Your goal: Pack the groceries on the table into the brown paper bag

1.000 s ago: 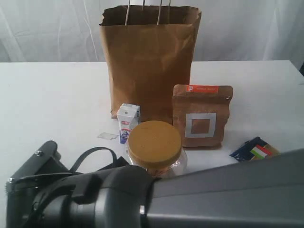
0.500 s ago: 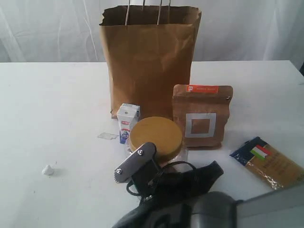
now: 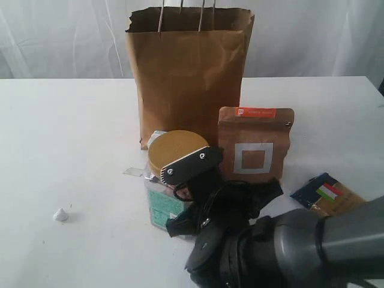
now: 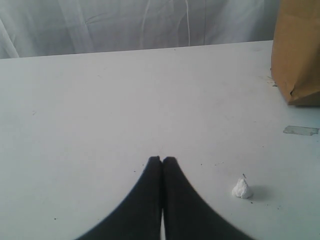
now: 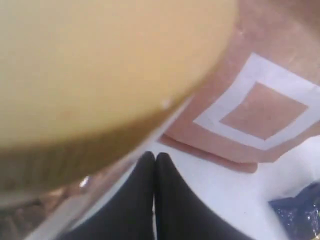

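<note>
The brown paper bag (image 3: 189, 72) stands upright at the back of the table (image 3: 72, 132). In front of it is the gold-lidded nut jar (image 3: 174, 151), standing upright. The brown pouch with a white square (image 3: 255, 147) stands to its right. The pasta packet (image 3: 327, 193) lies farther right, partly behind my right arm (image 3: 288, 252). My right gripper (image 5: 155, 156) is shut and empty, its tips right beside the jar's (image 5: 100, 65) wall, with the pouch (image 5: 260, 110) beyond. My left gripper (image 4: 161, 159) is shut and empty over bare table. The carton is almost wholly hidden behind the jar.
A small white crumb (image 3: 60, 214) lies at the left of the table, near my left gripper in its wrist view (image 4: 242, 188). A clear bit of tape (image 3: 135, 171) lies left of the jar. The bag's lower corner (image 4: 297, 55) shows in the left wrist view.
My right arm has swung across the foreground from left to right and reached in to the jar. The jar has shifted left and back, and now covers the carton.
</note>
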`<state>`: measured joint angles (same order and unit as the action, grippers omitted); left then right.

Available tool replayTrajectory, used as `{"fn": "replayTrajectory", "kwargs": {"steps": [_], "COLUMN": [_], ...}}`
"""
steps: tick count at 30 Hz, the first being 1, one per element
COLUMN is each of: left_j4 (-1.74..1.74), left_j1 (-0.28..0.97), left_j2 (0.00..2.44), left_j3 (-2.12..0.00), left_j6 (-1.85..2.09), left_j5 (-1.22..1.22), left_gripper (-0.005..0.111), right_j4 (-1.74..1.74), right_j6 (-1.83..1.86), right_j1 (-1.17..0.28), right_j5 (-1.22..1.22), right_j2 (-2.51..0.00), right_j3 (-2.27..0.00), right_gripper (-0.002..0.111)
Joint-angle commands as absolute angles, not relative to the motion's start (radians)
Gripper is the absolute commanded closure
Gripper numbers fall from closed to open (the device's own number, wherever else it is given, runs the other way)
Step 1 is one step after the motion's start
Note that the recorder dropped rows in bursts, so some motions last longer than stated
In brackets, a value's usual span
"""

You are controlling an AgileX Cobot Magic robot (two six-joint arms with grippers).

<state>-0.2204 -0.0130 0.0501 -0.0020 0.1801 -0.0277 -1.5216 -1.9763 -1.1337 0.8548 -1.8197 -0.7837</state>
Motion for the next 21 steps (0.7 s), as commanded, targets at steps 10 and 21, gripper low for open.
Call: {"fn": "replayTrajectory", "kwargs": {"steps": [10, 21], "left_j4": [-0.226, -0.226], "left_j1": [-0.007, -0.007], "left_j2": [0.042, 0.042], "left_j3": [0.0, 0.0], "left_j6": [0.184, 0.184], "left_j5": [-0.024, -0.024], "left_gripper": [0.107, 0.107], "right_j4": [-1.39, -1.623], "right_j6": [-2.103, -2.103], "right_j1": [-1.312, -1.334], "right_j5": [0.858, 0.57], "right_j2": [-1.601, -1.726], "right_j3": [-0.732, -0.786], "right_gripper": [0.108, 0.108]}}
